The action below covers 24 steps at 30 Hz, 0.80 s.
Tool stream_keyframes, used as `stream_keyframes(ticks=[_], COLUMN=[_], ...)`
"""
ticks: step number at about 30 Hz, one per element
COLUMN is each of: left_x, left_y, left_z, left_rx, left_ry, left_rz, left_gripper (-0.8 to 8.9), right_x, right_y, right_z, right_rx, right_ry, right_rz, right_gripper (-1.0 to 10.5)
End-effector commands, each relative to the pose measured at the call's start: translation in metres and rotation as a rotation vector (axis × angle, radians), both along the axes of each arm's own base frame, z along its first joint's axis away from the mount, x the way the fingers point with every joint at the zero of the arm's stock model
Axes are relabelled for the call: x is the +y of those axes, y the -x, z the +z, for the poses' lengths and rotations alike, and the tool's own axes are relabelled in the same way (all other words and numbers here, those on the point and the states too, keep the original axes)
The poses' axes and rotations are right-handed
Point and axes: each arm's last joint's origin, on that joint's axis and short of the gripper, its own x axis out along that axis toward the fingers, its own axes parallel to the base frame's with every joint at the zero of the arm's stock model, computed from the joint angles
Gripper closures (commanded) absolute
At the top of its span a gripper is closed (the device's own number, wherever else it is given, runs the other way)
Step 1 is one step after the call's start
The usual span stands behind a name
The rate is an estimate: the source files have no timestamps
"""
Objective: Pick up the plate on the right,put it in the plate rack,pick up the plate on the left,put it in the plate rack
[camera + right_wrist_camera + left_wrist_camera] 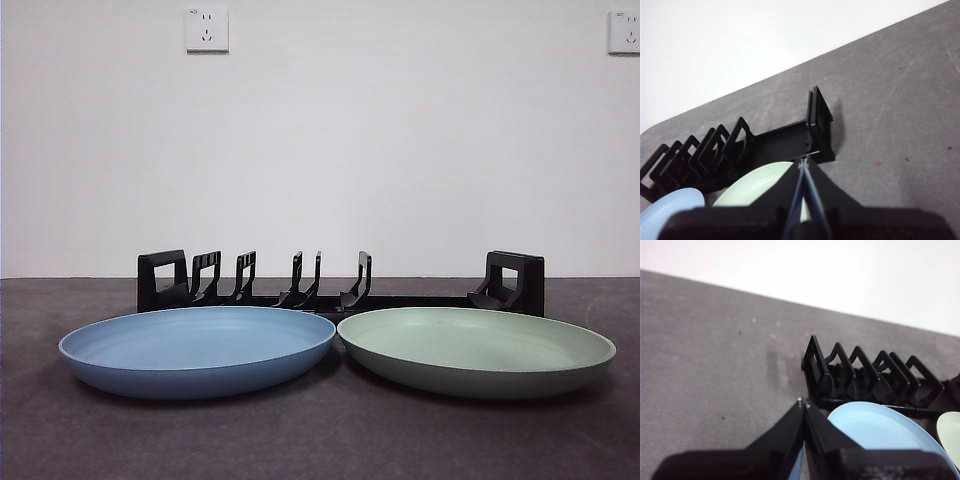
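Observation:
Two plates lie flat side by side on the dark table: a blue plate [197,350] on the left and a green plate [476,348] on the right. Behind them stands the black plate rack [340,285], with nothing in it. My left gripper [803,402] is shut and hovers short of the blue plate [880,427], well away from the rack. My right gripper [803,163] is shut and held up short of the green plate [762,185], well away from the plate rack [820,127]. Neither gripper shows in the front view.
The dark grey table [320,440] runs back to a white wall with two sockets [206,30]. Open table lies beyond both ends of the rack [715,365].

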Motion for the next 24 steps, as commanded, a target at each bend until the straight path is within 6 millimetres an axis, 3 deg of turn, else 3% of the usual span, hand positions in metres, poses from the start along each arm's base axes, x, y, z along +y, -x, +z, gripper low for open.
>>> stream_keyframes(ticks=[1, 12, 15, 20, 21, 22, 24], left_x=[-0.001, -0.012, -0.016, -0.023, -0.024, -0.026, -0.030], left_y=[-0.012, -0.074, -0.089, -0.111, -0.112, -0.113, -0.112], left_z=[0.012, 0.058, 0.062, 0.057, 0.055, 0.053, 0.053], left_rx=[0.051, 0.167, 0.199, 0.269, 0.281, 0.294, 0.294], left_ry=[0.002, -0.050, -0.024, 0.026, 0.029, 0.029, 0.026], left_rz=[-0.008, -0.218, -0.297, -0.428, -0.440, -0.449, -0.463], left_gripper=[8.20, 8.18, 8.18, 8.12, 7.95, 6.99, 5.73], right_x=[0.001, 0.006, 0.008, 0.018, 0.019, 0.020, 0.021], right_y=[-0.007, -0.057, -0.073, -0.105, -0.111, -0.117, -0.124], right_z=[0.015, 0.058, 0.063, 0.059, 0.056, 0.052, 0.043], right_rx=[0.030, 0.297, 0.395, 0.530, 0.550, 0.575, 0.619], right_ry=[-0.003, 0.180, 0.212, 0.144, 0.126, 0.115, 0.112], right_rz=[-0.004, 0.055, 0.095, 0.325, 0.356, 0.373, 0.374], right_gripper=[9.6, 9.6, 9.6, 9.5, 9.4, 9.3, 7.7])
